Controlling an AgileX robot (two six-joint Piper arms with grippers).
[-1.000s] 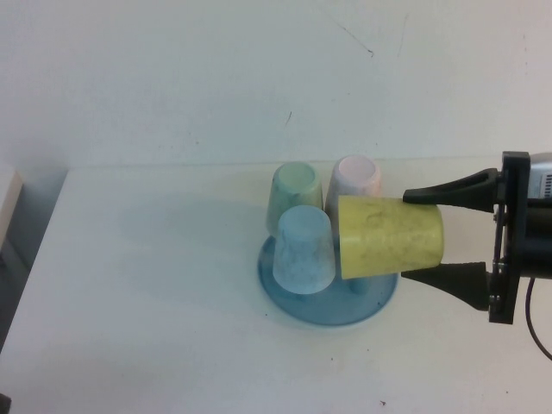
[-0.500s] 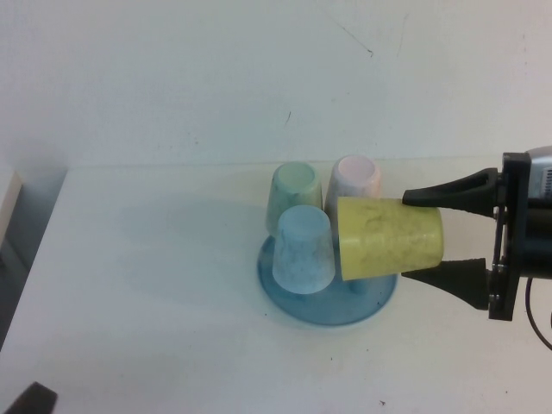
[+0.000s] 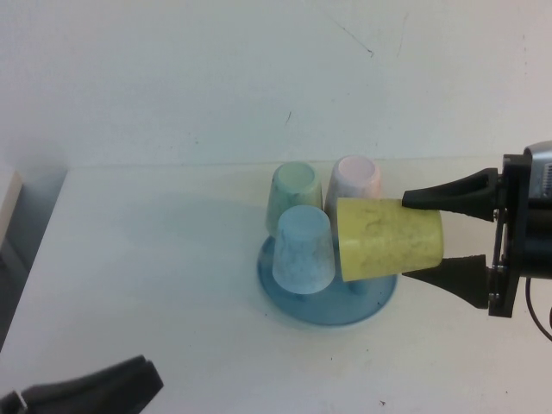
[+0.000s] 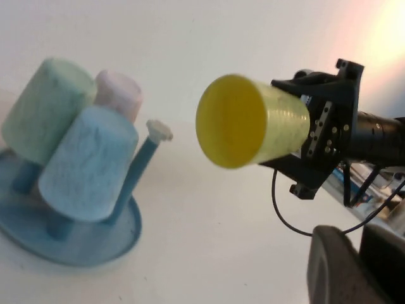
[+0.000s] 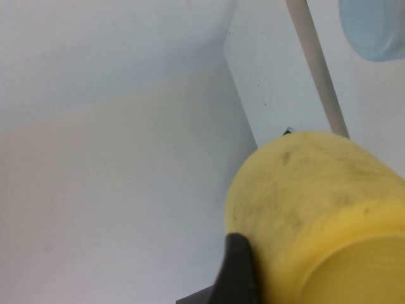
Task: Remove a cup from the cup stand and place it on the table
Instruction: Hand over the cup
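Observation:
The pale-yellow cup lies on its side in the air, its open mouth toward the cup stand. My right gripper is shut on it, one black finger on each side, just right of the stand. In the left wrist view the cup's mouth faces the camera, with a bare white-tipped peg beside it. In the right wrist view the cup fills the lower corner beside one finger. My left gripper is high over the front left of the table, far from the stand.
A light-blue cup, a green cup and a pink cup sit upside down on the stand's pegs. The table's left edge is near the far left. A white wall stands behind the table.
My left gripper has come into the high view at the bottom left and moved right. The right gripper and the yellow cup have barely moved.

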